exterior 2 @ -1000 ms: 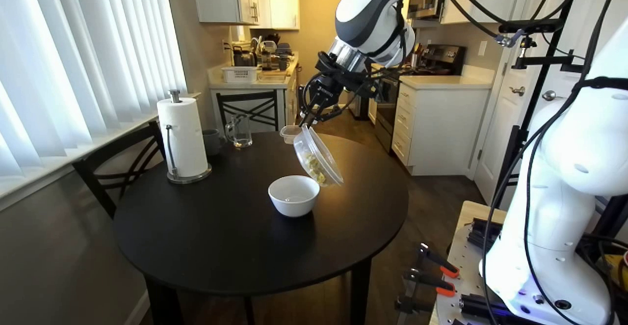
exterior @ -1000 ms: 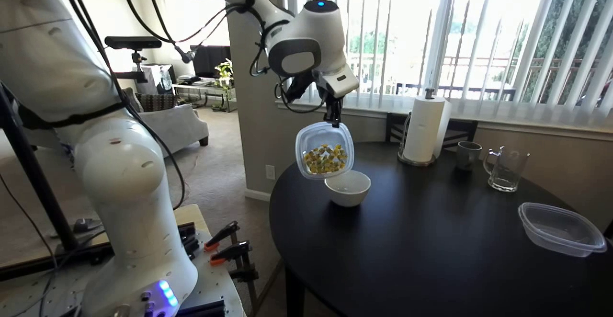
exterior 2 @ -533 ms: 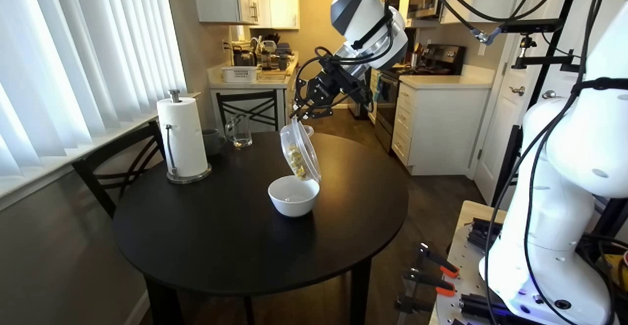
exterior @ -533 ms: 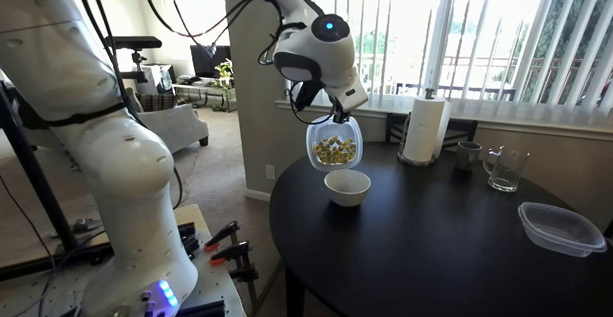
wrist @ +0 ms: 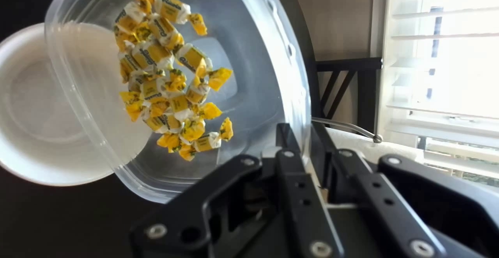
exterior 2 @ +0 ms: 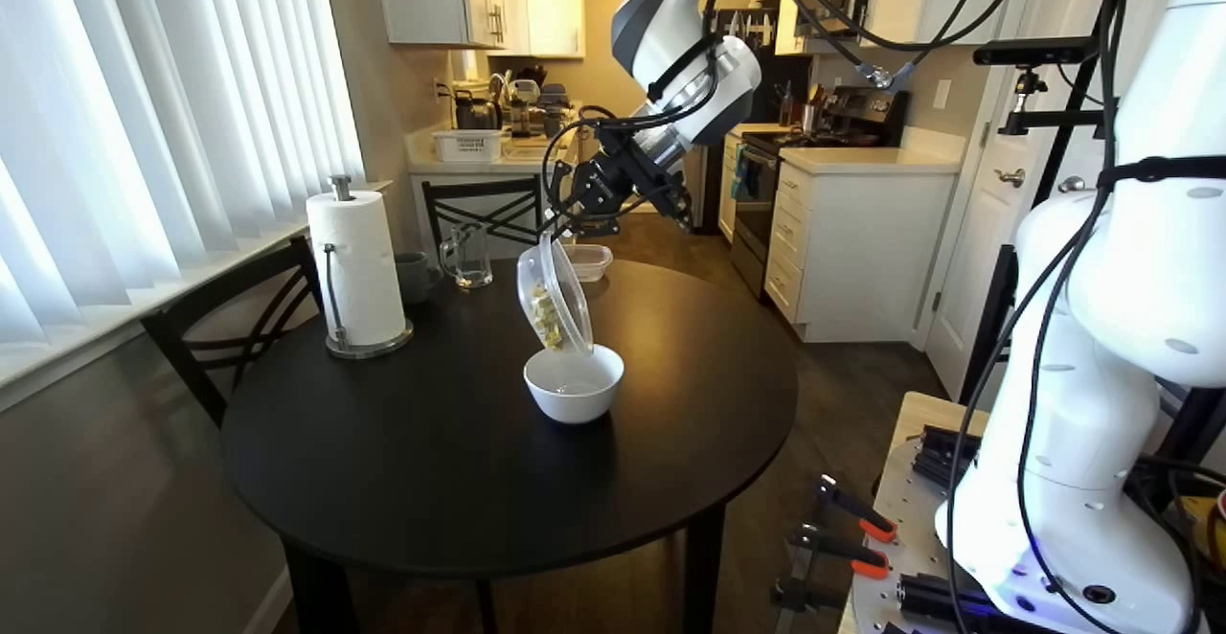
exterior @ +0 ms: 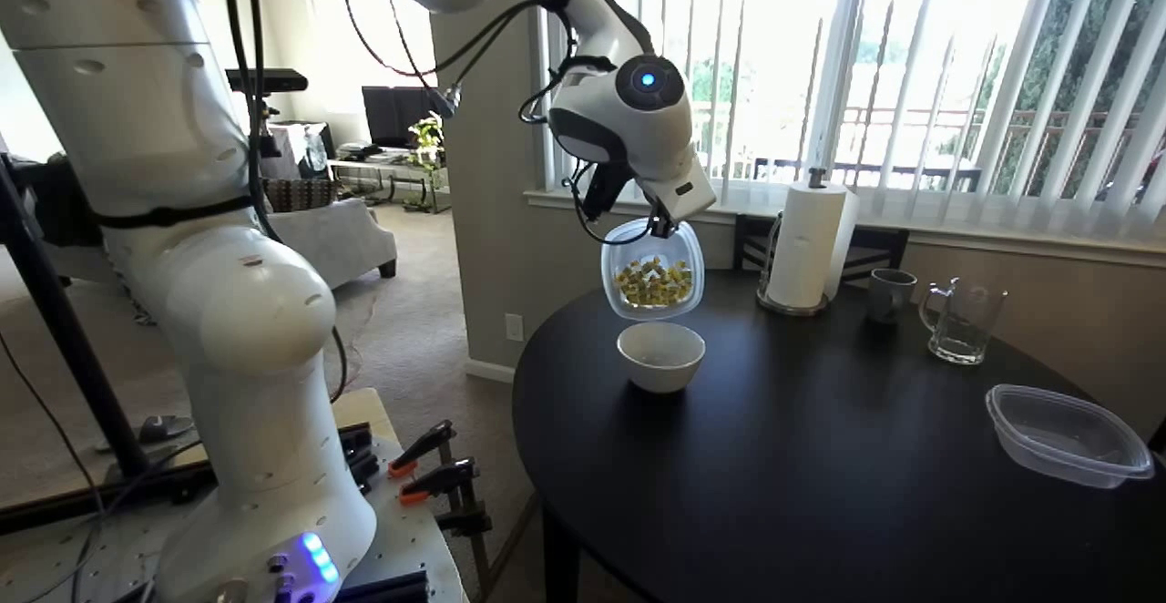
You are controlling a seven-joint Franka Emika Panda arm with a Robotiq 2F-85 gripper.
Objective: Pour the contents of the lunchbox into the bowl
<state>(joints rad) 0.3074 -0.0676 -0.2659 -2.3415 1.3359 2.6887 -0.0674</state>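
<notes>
dark round table (exterior: 820, 457) is the work surface. robot arm (exterior: 246, 311) reaches over it, wrist angled down, presumably to aim the pour. gripper (wrist: 305, 139) is narrow, pinching one wall of the clear lunchbox (wrist: 249, 90) near the rim, a hold that leaves the opposite lip free to pour from. lunchbox is up off the table, steeply tilted, lower lip just over the white bowl (exterior 2: 575, 399) in both exterior views; can't tell if lip and rim touch. bowl sits upright below, likely as catcher. yellow-wrapped candies (wrist: 152, 53) bunch at the box's lower side, none seen in the bowl, so pour looks lined up, not yet done. next probably needs more tilt; risk: candies may slide all at once and overshoot, or the box may twist in that one-wall pinch.
</notes>
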